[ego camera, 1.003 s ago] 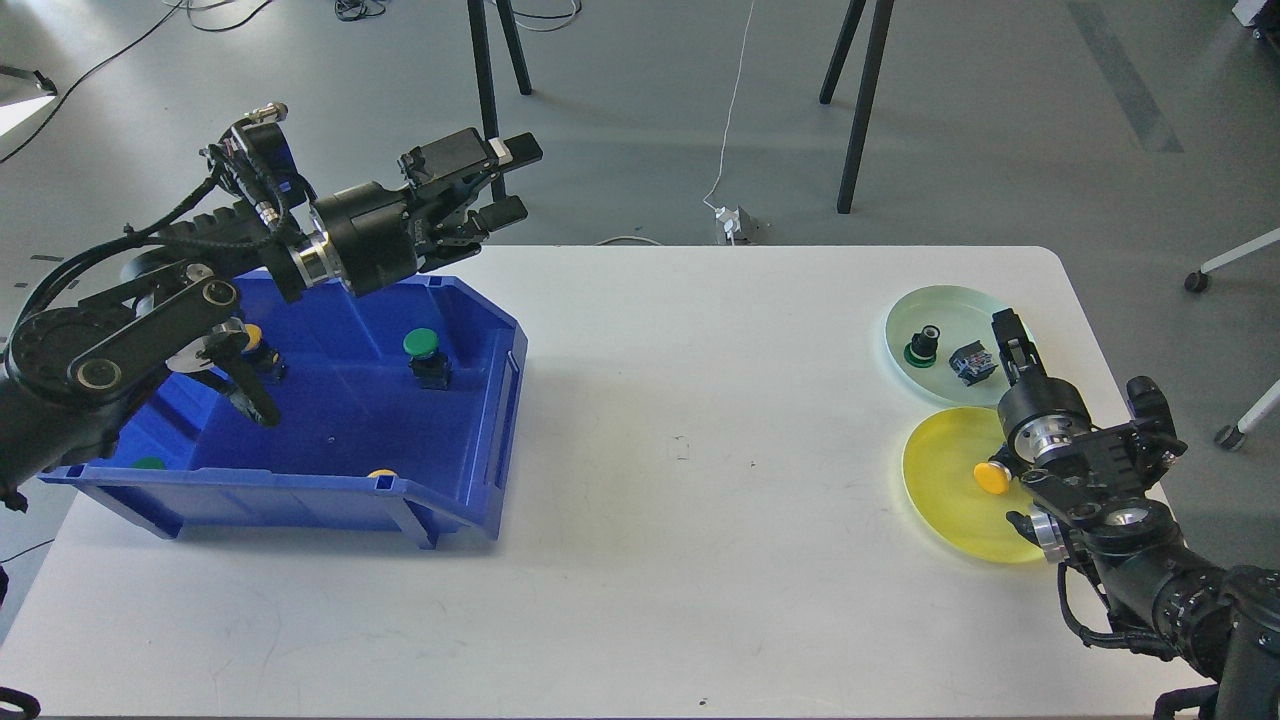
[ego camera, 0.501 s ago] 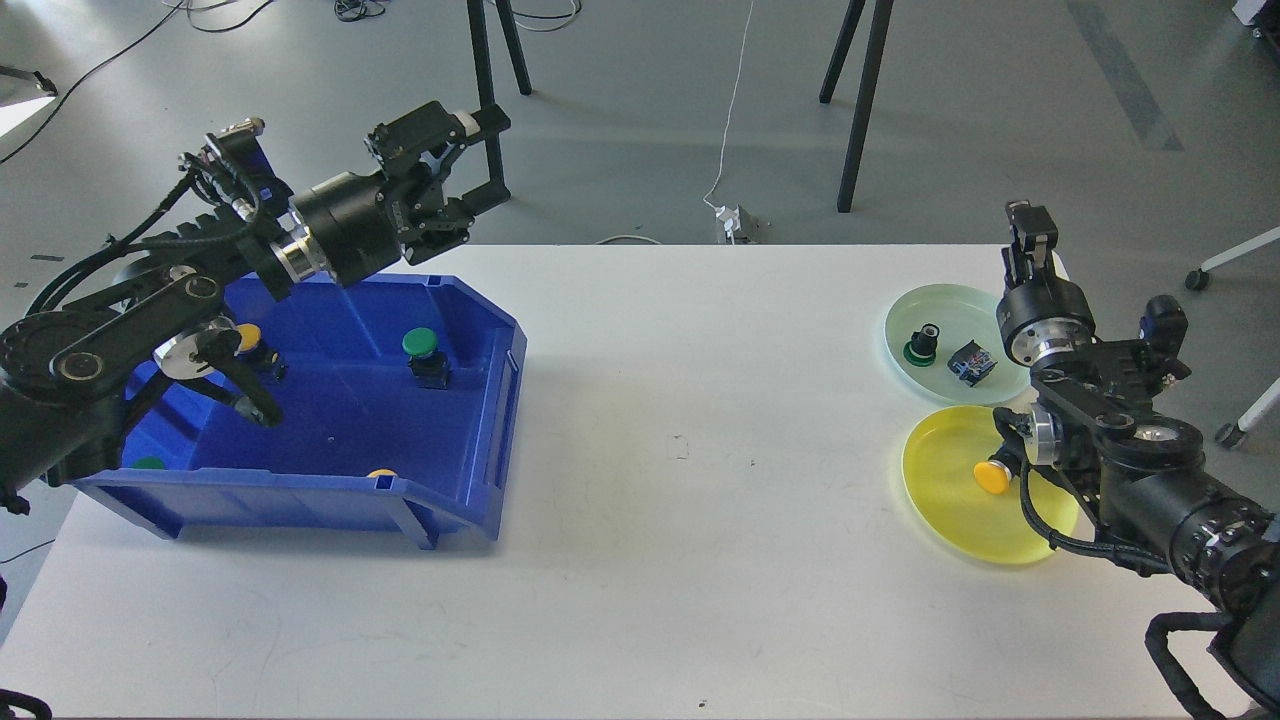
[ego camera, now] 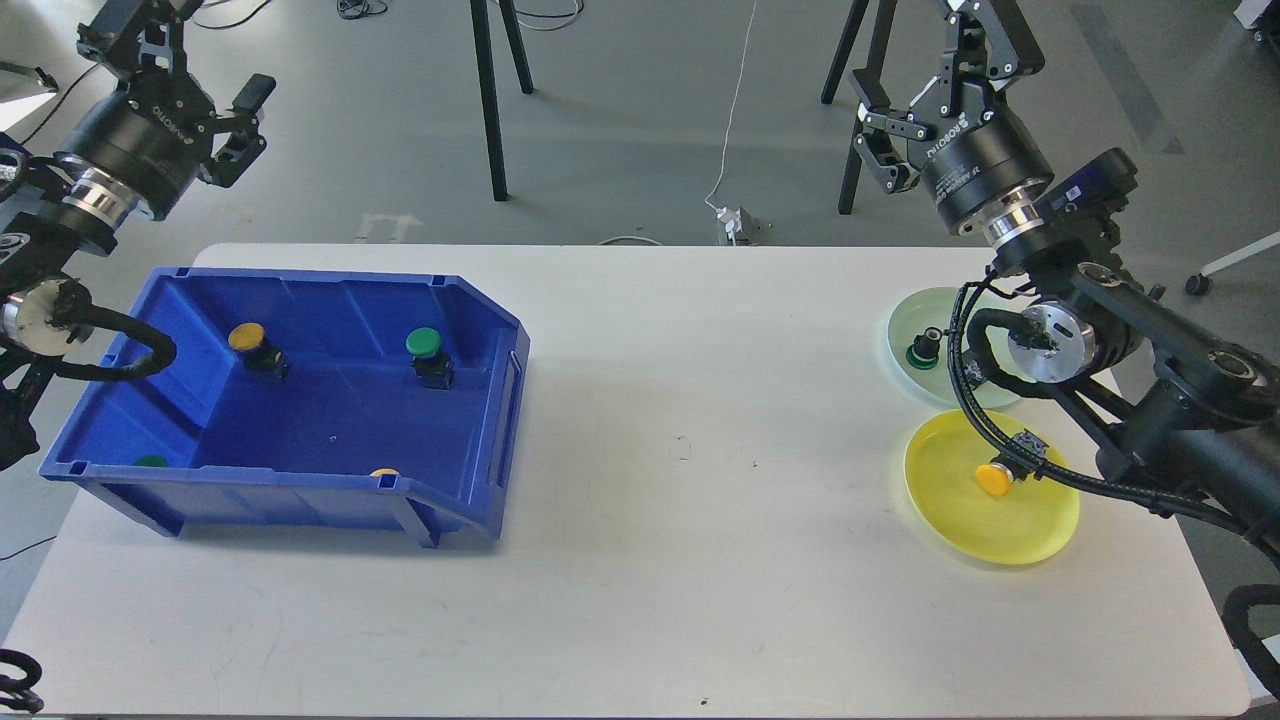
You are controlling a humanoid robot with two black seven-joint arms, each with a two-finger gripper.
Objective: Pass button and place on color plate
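Observation:
A blue bin [ego camera: 480, 420] at the left holds a yellow button [ego camera: 247, 340], a green button [ego camera: 425, 350], and two more buttons half hidden behind its front wall. At the right, a yellow button [ego camera: 995, 478] lies on the yellow plate [ego camera: 960, 520]. A green button [ego camera: 922, 345] lies on the pale green plate [ego camera: 905, 315]. My left gripper [ego camera: 190, 50] is raised high at the top left, behind the bin, open and empty. My right gripper [ego camera: 935, 70] is raised high at the top right, above and behind the plates, open and empty.
My right arm and its cables [ego camera: 1080, 340] cross over the right part of the green plate and the edge of the yellow plate. Tripod legs [ego camera: 490, 110] and a cable lie on the floor beyond the table's [ego camera: 700, 450] far edge.
Both arms have swung up and back. The left gripper left the space over the bin for the top left. The right gripper rose from the plates to the top right.

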